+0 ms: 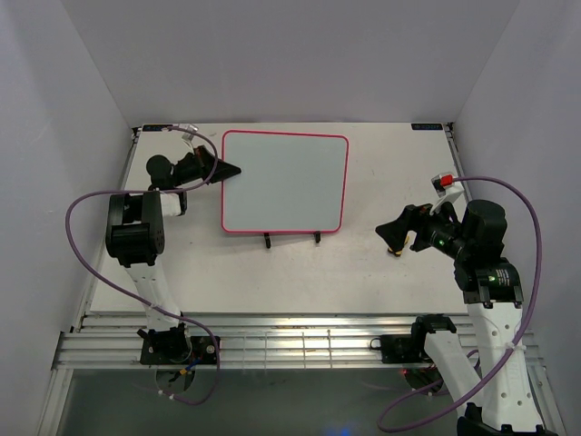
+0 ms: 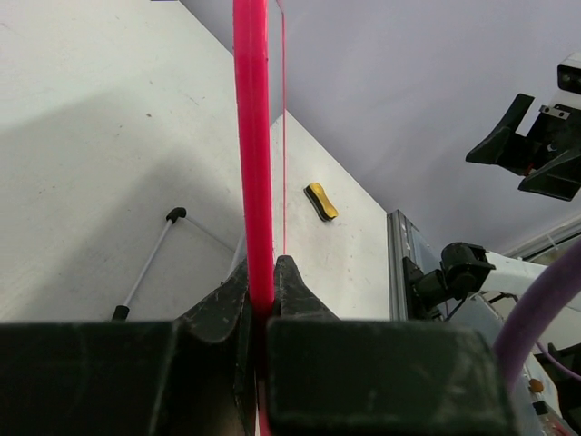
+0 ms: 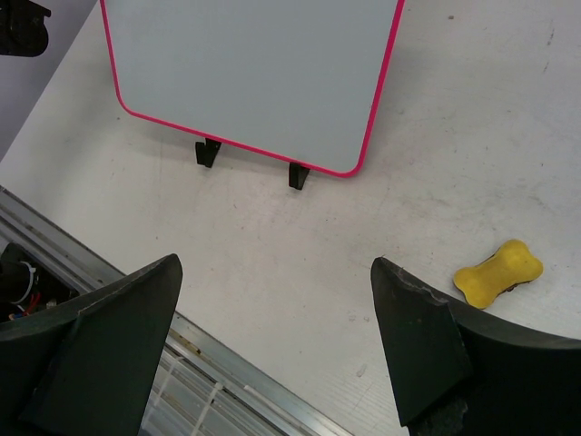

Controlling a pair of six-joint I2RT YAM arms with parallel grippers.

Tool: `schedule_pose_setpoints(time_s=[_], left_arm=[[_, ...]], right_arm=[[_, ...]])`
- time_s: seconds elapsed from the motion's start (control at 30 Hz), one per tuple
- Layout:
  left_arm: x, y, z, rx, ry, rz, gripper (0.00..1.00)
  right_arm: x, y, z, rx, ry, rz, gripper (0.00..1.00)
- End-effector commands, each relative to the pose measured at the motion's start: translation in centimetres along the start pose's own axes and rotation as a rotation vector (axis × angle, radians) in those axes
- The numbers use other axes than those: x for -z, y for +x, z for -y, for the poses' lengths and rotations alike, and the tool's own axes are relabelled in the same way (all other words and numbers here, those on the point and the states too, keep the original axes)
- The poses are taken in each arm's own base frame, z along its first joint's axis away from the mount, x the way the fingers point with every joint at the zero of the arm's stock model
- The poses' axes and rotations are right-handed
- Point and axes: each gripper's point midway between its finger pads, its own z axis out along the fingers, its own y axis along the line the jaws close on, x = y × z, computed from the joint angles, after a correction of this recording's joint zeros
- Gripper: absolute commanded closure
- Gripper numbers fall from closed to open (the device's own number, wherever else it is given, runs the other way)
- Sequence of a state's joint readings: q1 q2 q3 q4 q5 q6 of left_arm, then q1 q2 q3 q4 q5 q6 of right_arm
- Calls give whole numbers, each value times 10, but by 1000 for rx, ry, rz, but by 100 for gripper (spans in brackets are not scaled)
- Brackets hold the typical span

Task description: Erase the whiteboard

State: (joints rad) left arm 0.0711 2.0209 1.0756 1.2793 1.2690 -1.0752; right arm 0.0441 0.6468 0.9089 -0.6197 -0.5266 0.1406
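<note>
The whiteboard (image 1: 284, 182) stands tilted on a silver wire stand (image 1: 267, 241) at the middle of the table; its pink-framed surface looks blank. My left gripper (image 1: 231, 169) is shut on the board's left frame edge, which shows as a pink bar (image 2: 251, 136) between the jaws in the left wrist view, where the gripper (image 2: 262, 282) clamps it. My right gripper (image 1: 392, 233) is open and empty, hovering right of the board above the yellow eraser (image 1: 397, 252). In the right wrist view the gripper (image 3: 275, 265) is over bare table, with the eraser (image 3: 497, 272) at its right and the board (image 3: 254, 64) beyond.
The stand's two black feet (image 3: 208, 152) rest in front of the board. A wire leg of the stand (image 2: 145, 263) shows behind the board. A metal rail (image 1: 290, 345) runs along the table's near edge. White walls enclose the table on three sides.
</note>
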Motion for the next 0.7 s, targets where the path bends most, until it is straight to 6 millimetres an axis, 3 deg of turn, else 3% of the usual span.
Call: schedule_pose_setpoints(time_s=[0.0, 0.2, 0.67], left_arm=[[2, -34, 35, -527, 85, 100, 100], [4, -29, 19, -559, 71, 96, 100], [34, 3, 0, -468, -34, 121, 100]], right_arm=[[7, -19, -9, 63, -22, 61, 10], [10, -20, -10, 71, -17, 63, 10], [12, -20, -14, 79, -36, 72, 10]])
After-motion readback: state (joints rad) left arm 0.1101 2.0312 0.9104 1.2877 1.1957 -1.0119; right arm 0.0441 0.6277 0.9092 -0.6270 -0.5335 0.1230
